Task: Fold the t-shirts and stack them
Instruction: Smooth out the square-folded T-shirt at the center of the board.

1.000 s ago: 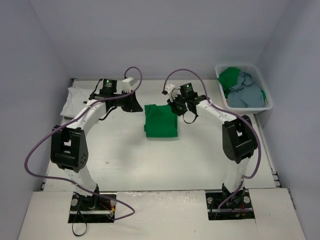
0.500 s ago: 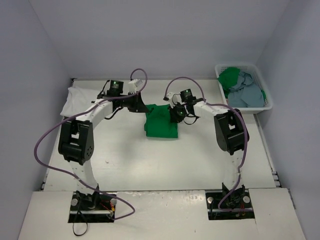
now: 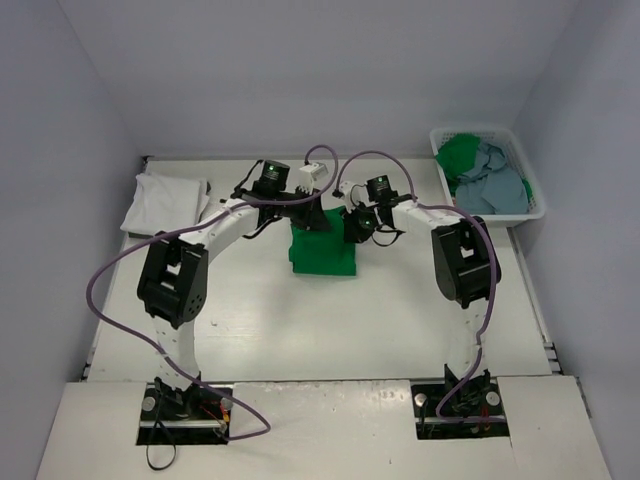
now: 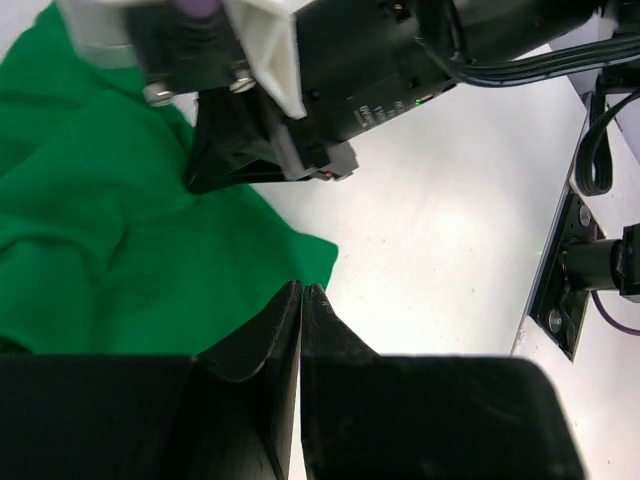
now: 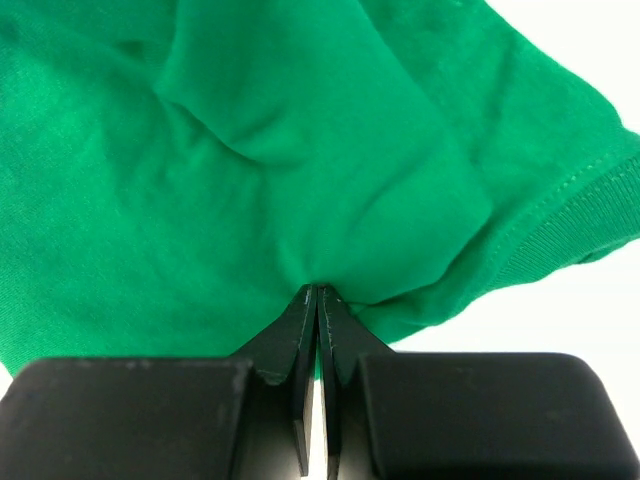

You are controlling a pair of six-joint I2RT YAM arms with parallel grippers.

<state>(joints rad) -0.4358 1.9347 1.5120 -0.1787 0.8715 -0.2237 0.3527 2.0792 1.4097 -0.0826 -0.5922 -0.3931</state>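
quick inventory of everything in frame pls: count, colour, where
green t-shirt: 1, bright green, folded, table centre, both grippers over it
white t-shirt: 1, white, folded, far left corner of the table
basket: 1, white slotted plastic, far right corner
green cloth: 1, bright green, crumpled in the basket's far end
blue-grey cloth: count unclear, dusty blue-grey, heaped in the basket
table: 1, white
left arm: 1, black and white, reaching to centre
right arm: 1, black and white, reaching to centre
left gripper: 1, black, shut, over the green t-shirt
right gripper: 1, black, shut, green cloth bunched at its tips
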